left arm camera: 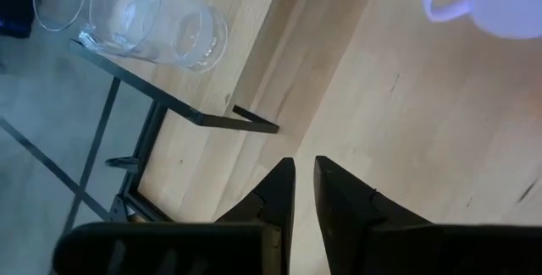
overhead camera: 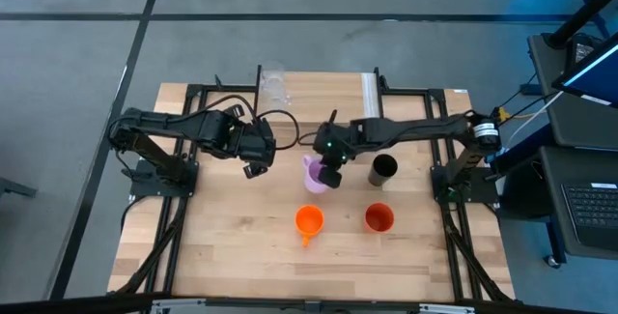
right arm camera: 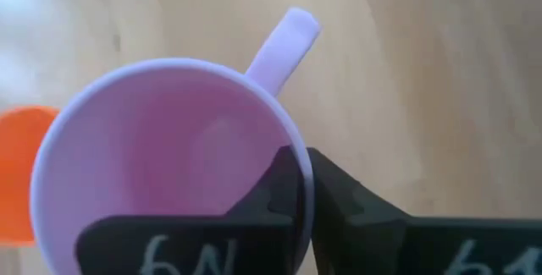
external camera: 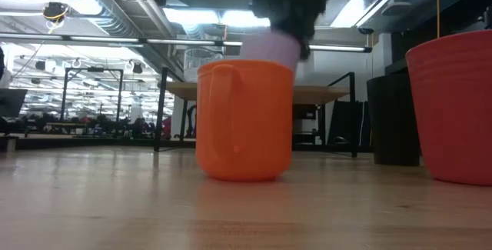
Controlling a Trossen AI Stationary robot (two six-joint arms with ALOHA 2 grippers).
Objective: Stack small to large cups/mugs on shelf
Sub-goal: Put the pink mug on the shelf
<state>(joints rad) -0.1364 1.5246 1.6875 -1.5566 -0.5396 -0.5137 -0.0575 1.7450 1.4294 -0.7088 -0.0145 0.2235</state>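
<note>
Lilac mug (right arm camera: 169, 165) is hanging above mid-table, its rim pinched by the right gripper (right arm camera: 303, 192); such a thin grip is risking a tilt or slip. Left gripper (left arm camera: 303, 192) is waiting nearly closed, holding nothing.

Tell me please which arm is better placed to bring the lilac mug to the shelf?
The right. The right gripper is shut on the rim of the lilac mug, so it already holds the mug. The left gripper hangs beside it, nearly closed on nothing.
</note>
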